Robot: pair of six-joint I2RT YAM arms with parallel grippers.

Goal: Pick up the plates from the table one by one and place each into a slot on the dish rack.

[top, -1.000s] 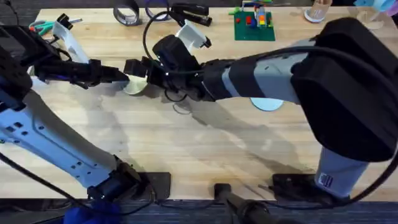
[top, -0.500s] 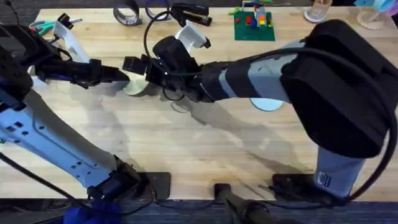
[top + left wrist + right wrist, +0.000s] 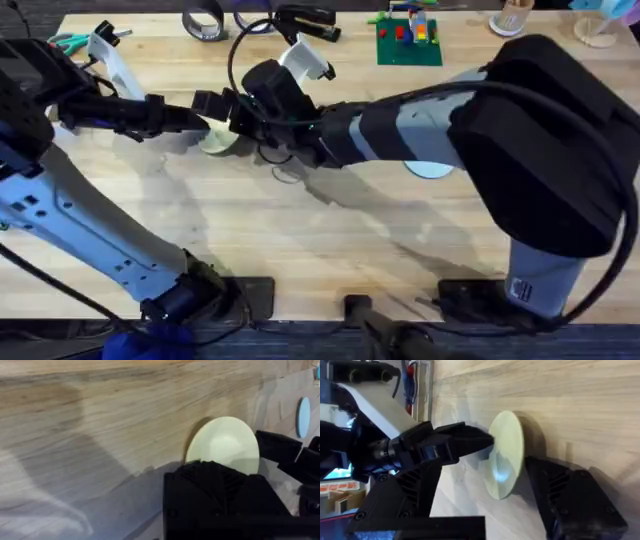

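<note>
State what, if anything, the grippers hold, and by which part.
The cream-yellow plate stands on edge between both grippers; the left gripper pinches its rim. The right gripper is open and does not grip it.

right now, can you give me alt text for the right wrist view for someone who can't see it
A pale cream-yellow round plastic plate stands on edge over the light wooden plank table, one black finger of the right gripper against its right face. The left gripper reaches in from the other side, its tips at the plate's rim.
</note>
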